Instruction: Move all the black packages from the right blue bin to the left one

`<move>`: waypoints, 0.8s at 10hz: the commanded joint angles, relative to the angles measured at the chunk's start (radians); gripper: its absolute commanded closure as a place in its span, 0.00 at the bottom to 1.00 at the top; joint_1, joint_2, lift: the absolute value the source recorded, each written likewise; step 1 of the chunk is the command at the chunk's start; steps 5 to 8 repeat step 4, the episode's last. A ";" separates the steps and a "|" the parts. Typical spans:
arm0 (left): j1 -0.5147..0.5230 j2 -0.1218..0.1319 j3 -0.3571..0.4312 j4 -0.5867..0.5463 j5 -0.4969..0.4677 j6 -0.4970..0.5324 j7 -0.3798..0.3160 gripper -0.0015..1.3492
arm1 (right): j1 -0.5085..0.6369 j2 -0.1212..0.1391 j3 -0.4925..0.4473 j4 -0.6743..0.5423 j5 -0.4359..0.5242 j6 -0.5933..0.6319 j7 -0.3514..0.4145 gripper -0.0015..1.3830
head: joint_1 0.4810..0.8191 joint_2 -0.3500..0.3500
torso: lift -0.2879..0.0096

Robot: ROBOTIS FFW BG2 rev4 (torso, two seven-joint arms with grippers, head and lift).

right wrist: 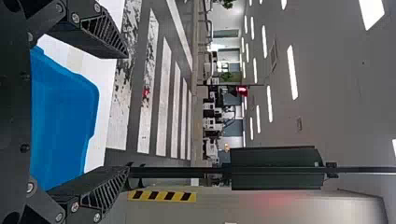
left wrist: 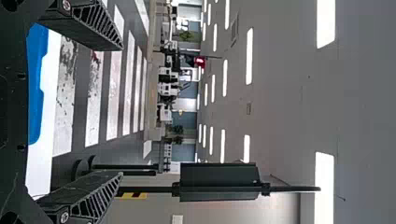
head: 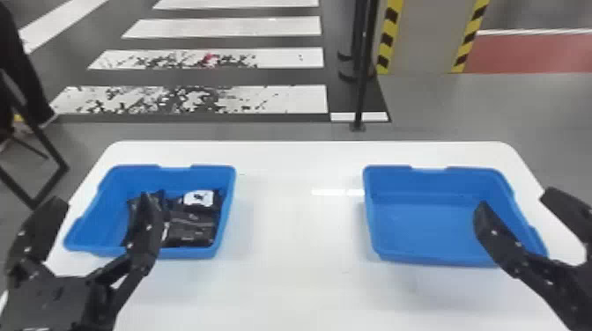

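In the head view, a white, smooth surface with rounded far corners (head: 299, 229) carries two open blue plastic bins set well apart. The left bin (head: 224, 189) is at centre left of the frame and holds the shiny black plastic packages (head: 189, 226), bunched together toward its right side. One bears a white label with a dark mark (head: 198, 198); the mark is too blurred to read. The right bin (head: 423, 224), at centre right, shows its bare blue floor.

The left gripper (head: 103, 199), black with two flat fingers, comes in from the lower left. Its jaws are released and spread wide, one crossing the left bin and some packages in the view, the other to the left of the bin. The right gripper (head: 516, 199), of the same black build, enters from the lower right, its jaws likewise released and far apart, one overlapping the right bin's right part.

A slim black pole (head: 362, 88) stands upright on the grey floor at upper centre, near a pale panel edged with yellow-and-black striped tape (head: 388, 35). White painted stripes (head: 229, 27) cross the dark floor at upper left.
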 commanded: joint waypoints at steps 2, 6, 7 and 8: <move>0.000 0.001 0.001 0.002 0.003 -0.001 0.000 0.06 | 0.001 0.000 0.000 0.000 0.002 -0.005 0.000 0.14 | 0.63 0.58 | 0.50; 0.000 0.001 0.001 -0.001 0.003 -0.004 0.000 0.06 | 0.001 0.000 0.000 0.000 0.002 -0.008 0.000 0.14 | 0.63 0.58 | 0.50; 0.000 0.001 0.001 -0.001 0.003 -0.004 0.000 0.06 | 0.001 0.000 0.000 0.000 0.002 -0.008 0.000 0.14 | 0.63 0.58 | 0.50; 0.000 0.001 0.001 -0.001 0.003 -0.004 0.000 0.06 | 0.001 0.000 0.000 0.000 0.002 -0.008 0.000 0.14 | 0.63 0.58 | 0.50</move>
